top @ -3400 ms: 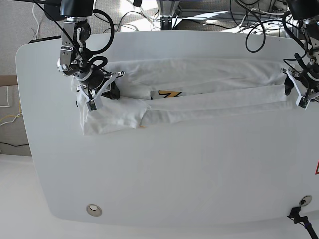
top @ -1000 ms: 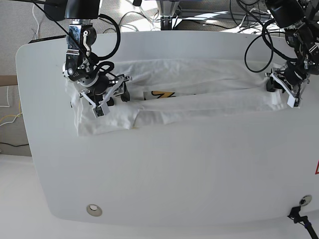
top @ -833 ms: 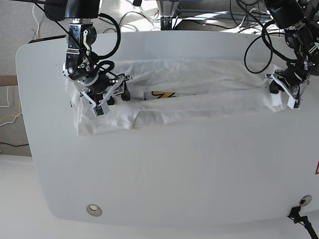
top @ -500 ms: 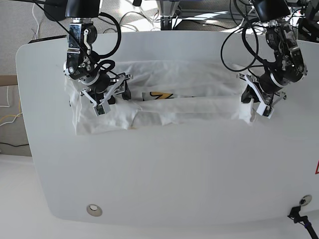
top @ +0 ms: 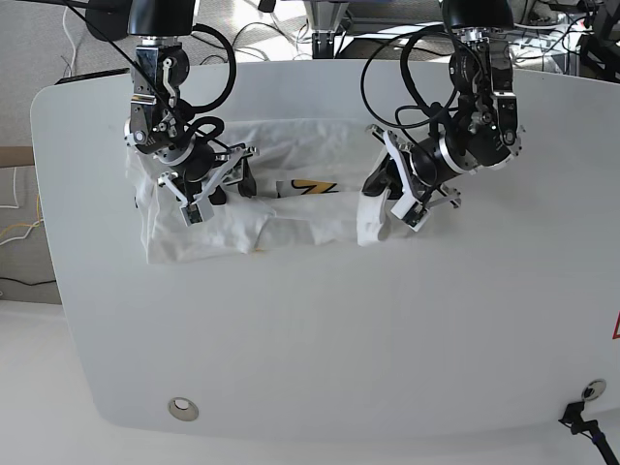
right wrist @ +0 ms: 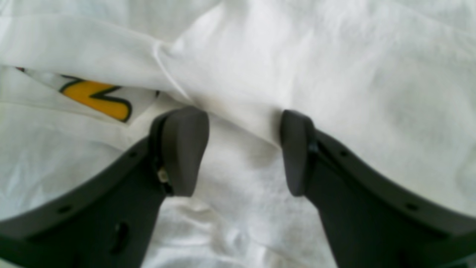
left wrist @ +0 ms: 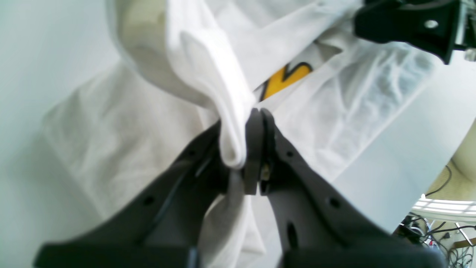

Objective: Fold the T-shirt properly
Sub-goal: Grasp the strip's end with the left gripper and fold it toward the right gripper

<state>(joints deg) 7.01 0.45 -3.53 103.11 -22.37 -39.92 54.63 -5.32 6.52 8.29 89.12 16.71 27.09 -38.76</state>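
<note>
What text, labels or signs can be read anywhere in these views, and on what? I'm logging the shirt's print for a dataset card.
No whole word can be read.
T-shirt: only a yellow, black-outlined scrap of the print shows between the folds; it may be part of a letter, and no word can be made out.
Table: a red mark at the right edge is cut off by the frame, unreadable.

From the base view we look down and forward over the whole white tabletop (top: 320, 339), far enough back to take in both arms. The left wrist view sits just behind the left tool (left wrist: 253, 149) and faces along its fingers, very near the T-shirt (left wrist: 346, 100). The right wrist view looks likewise past the right tool (right wrist: 243, 149). All three views share the shirt's yellow print (top: 315, 187).
</note>
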